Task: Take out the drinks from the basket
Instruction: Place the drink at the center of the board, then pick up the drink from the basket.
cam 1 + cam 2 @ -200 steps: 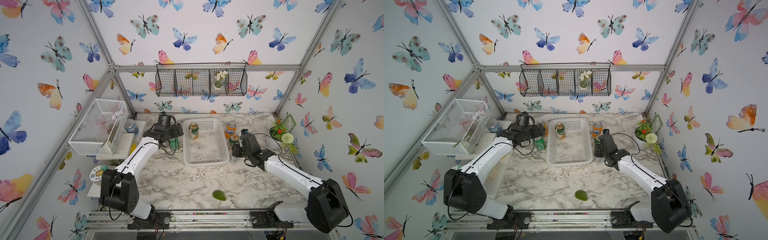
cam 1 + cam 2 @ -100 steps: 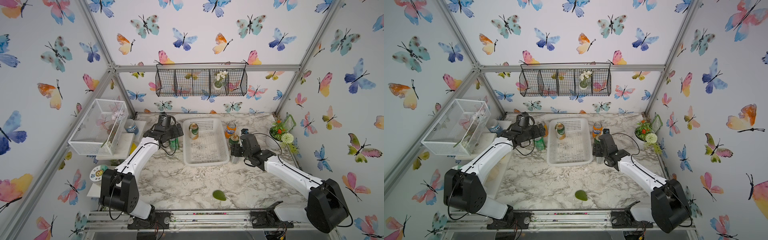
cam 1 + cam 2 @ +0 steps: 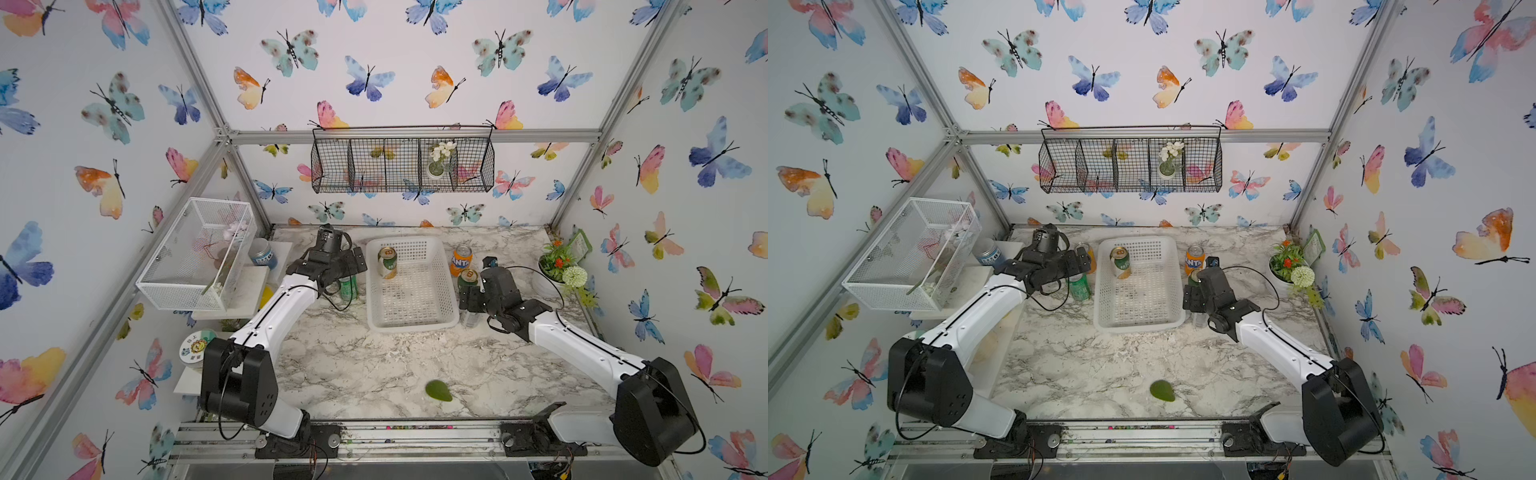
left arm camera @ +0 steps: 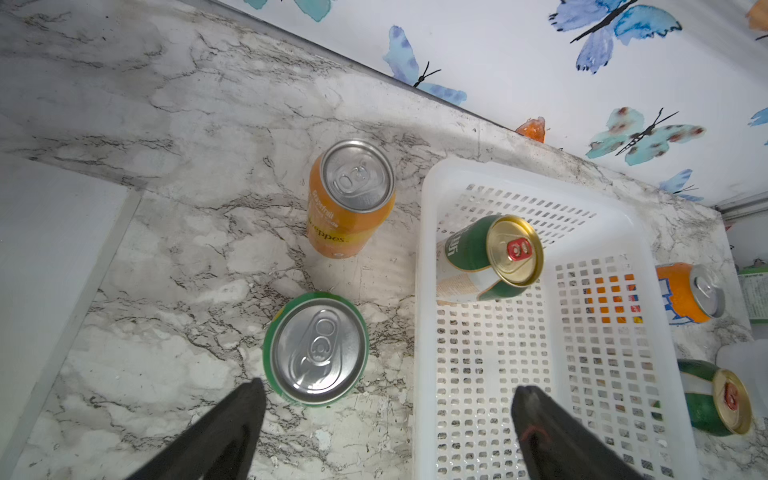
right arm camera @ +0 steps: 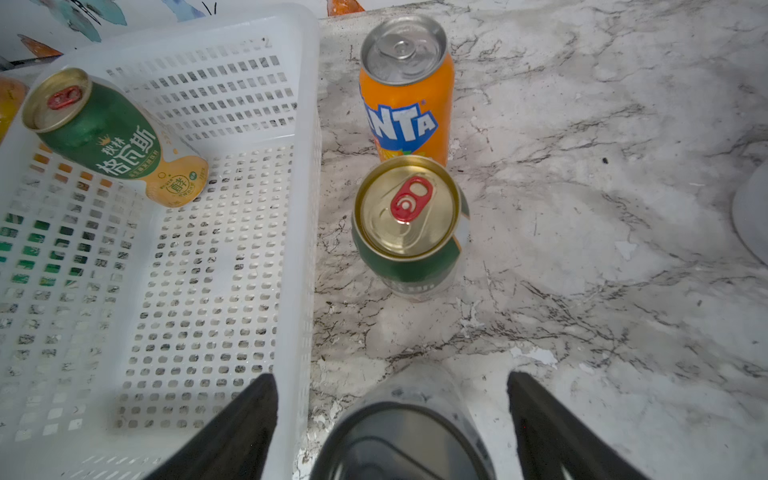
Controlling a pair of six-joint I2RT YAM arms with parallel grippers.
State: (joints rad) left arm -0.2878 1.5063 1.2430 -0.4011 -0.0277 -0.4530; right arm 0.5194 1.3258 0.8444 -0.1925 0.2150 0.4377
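Spread wide, the right gripper (image 5: 390, 378) is held over the clear bottle with a dark cap. A clear gap is seen between each finger and the bottle, so nothing is gripped. That bottle stands on the grey-veined marble tabletop (image 3: 374, 365), just beside the shallow white perforated plastic basket (image 3: 415, 328).

The left gripper (image 4: 388, 386) is likewise fully parted and empty, poised near the bright green metal can (image 4: 318, 347).

Five drinks are found outside the basket. The bright green can and a plain orange can (image 4: 351, 199) stand on the left arm's side. The orange "Fanta" can (image 5: 405, 91), a dark green-and-cream can with a gold top (image 5: 409, 224) and the clear bottle stand on the right arm's side.

One drink is left inside: a second dark green-and-cream gold-topped can (image 3: 387, 262), apparently upright in the far corner nearest the left arm.

That can is judged to be stiff but thin-walled, smooth and rather slippery, and easily dented if squeezed hard. Whether it is full cannot be told, so its weight should be assumed considerable. It would best be taken across the middle of its round body, below the gold rim. Room for one finger must be allowed between the can and the basket wall close by.
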